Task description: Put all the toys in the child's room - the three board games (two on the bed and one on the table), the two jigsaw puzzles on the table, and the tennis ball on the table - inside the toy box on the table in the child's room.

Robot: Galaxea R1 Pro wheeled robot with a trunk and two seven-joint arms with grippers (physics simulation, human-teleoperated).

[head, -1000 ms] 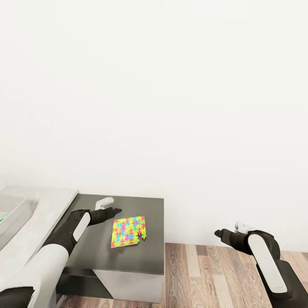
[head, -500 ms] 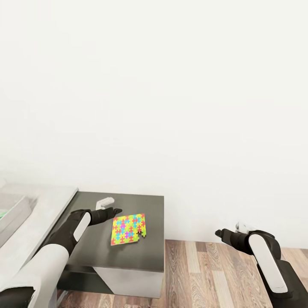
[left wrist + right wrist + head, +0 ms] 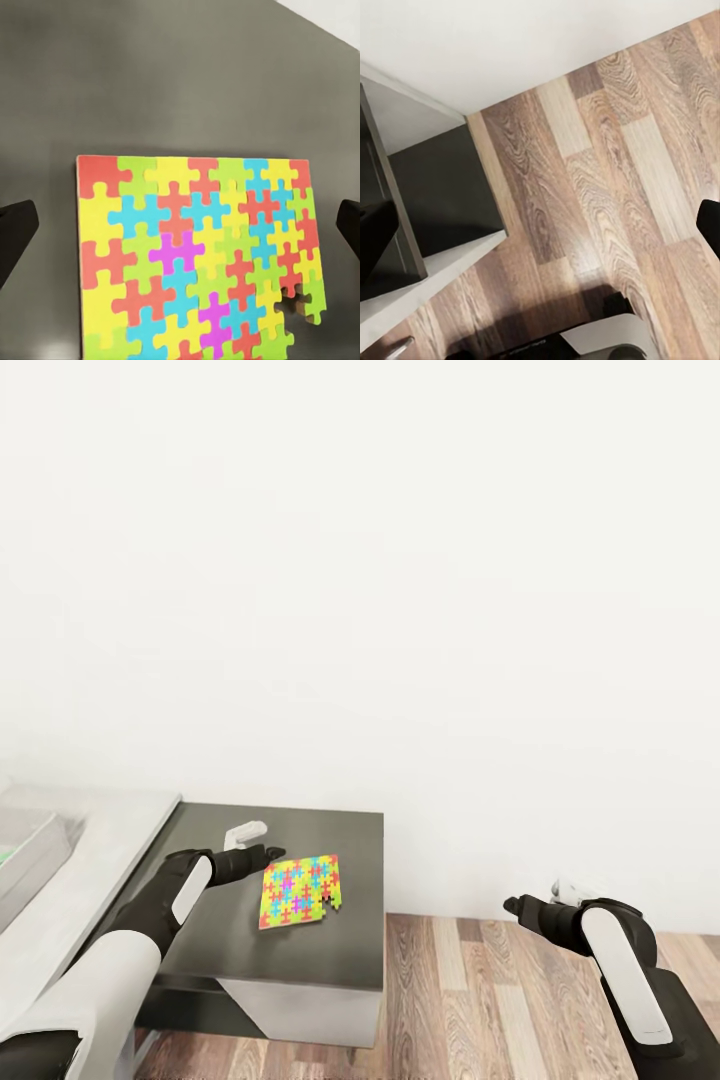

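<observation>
One jigsaw puzzle (image 3: 300, 892), a thin sheet of pink, yellow, green and blue pieces, lies flat on the dark grey part of the table (image 3: 350, 950). My left gripper (image 3: 272, 853) hovers just beyond the puzzle's far left corner, open and holding nothing. In the left wrist view the puzzle (image 3: 199, 259) lies between the two spread fingertips (image 3: 15, 232). A corner of the grey toy box (image 3: 25, 845) shows at the far left on the light grey top. My right gripper (image 3: 512, 905) hangs open over the wood floor, right of the table.
A small white part of my left gripper shows against the dark top. A white wall (image 3: 400, 610) stands right behind the table. The wood-plank floor (image 3: 480, 1000) lies open to the table's right, and the table's end (image 3: 435, 195) shows in the right wrist view.
The whole picture has shifted a little, so the camera moved: the table and puzzle sit slightly higher and the toy box further left. Both arms keep their pose.
</observation>
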